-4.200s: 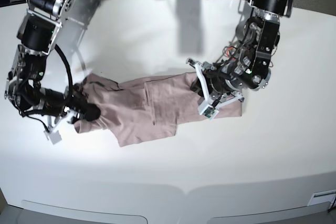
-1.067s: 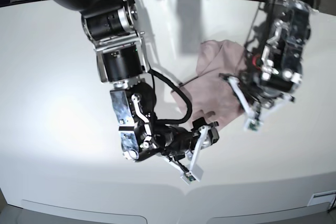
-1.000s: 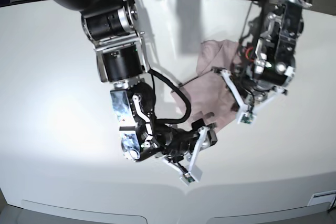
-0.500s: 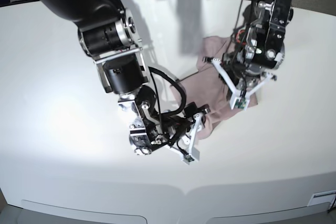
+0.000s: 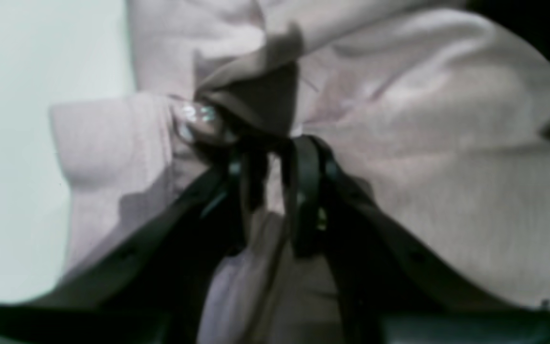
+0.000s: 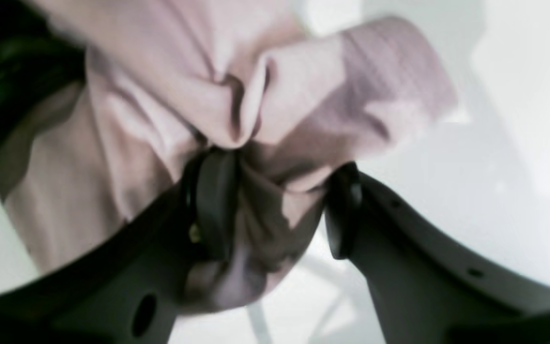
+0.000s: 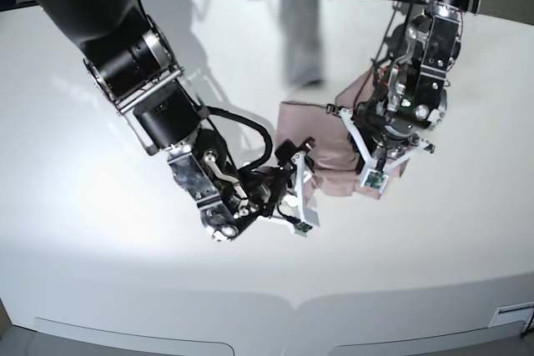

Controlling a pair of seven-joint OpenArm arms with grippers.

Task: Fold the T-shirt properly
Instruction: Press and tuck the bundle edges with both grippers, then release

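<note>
Pink-mauve soft cotton T-shirt (image 7: 321,135) lies bunched on the white table (image 7: 100,206), between both black grippers. The left gripper (image 5: 275,191) is nearly closed, pinching a fold. The right gripper (image 6: 275,210) is about half open, with a thick bunch of cloth between its fingers. No writing can be read.

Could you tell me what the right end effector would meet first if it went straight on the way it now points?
Most likely the T-shirt itself: in the right wrist view a bunched fold already sits between the fingers of the right end effector, with more pink cloth directly ahead. Beyond that lies the white table, though depth is unclear.
</note>
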